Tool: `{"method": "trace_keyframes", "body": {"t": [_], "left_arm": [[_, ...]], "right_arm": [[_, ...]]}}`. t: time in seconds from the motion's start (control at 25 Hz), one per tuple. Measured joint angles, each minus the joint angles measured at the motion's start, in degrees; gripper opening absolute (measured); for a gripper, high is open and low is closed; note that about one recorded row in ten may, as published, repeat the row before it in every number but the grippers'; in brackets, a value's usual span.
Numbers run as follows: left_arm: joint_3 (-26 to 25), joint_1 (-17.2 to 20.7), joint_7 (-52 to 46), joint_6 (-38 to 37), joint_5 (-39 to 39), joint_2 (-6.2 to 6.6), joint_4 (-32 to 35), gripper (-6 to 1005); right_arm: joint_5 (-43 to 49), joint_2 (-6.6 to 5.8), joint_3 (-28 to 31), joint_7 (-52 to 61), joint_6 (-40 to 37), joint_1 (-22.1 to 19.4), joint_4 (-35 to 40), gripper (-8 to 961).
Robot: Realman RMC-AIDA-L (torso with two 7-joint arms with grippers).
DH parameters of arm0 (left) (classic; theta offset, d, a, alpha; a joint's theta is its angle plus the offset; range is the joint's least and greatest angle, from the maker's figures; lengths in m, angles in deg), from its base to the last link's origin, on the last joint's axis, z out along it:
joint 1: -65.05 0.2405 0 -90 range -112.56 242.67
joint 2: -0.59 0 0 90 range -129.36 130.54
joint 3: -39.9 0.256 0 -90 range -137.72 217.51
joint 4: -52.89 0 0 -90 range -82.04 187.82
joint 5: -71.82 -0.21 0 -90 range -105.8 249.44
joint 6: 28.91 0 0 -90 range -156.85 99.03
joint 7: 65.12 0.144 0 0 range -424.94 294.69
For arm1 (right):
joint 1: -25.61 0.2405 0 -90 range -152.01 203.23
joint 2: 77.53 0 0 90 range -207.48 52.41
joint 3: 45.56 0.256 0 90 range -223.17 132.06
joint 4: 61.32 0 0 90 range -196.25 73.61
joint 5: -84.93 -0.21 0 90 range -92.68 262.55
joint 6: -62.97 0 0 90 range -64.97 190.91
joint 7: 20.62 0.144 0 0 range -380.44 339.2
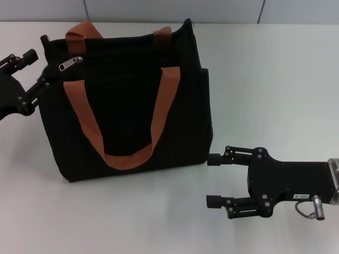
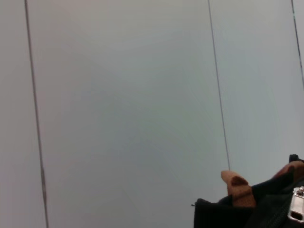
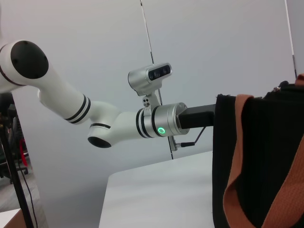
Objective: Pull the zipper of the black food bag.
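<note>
The black food bag [image 1: 127,100] stands upright on the white table, with two orange-brown handles. The silver zipper [image 1: 70,63] lies on the zip line near the bag's top left corner. It also shows in the left wrist view [image 2: 298,205] at the edge, on the bag's top [image 2: 223,213]. My left gripper [image 1: 38,64] is open at the bag's upper left side, just left of the zipper and holding nothing. My right gripper [image 1: 212,180] is open and empty by the bag's lower right corner, its upper fingertip [image 1: 213,159] close to the bag's side. The right wrist view shows the bag's side [image 3: 259,156].
The white table [image 1: 275,79] spreads to the right of and in front of the bag. A grey panelled wall [image 2: 123,95] stands behind. In the right wrist view my left arm [image 3: 118,126] reaches in behind the bag.
</note>
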Motion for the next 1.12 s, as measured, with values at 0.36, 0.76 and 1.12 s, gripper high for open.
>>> {"method": "trace_keyframes", "body": {"t": [0.36, 0.76, 1.12], "left_arm": [[-0.35, 0.16, 1.12, -0.73, 0.01, -0.56, -0.22, 381], [-2.5, 0.21, 1.04, -6.81, -0.01, -1.48, -0.22, 77], [-3.18, -0.26, 2.48, -8.07, 1.01, -2.66, -0.56, 16]], "right_arm": [[-1.96, 0.08, -0.25, 0.59, -4.4, 0.72, -0.09, 800], [-14.4, 0.09, -0.57, 20.79, -11.76, 7.21, -0.91, 800], [-16.67, 0.15, -0.23, 42.48, -5.99, 17.89, 0.29, 799]]}}
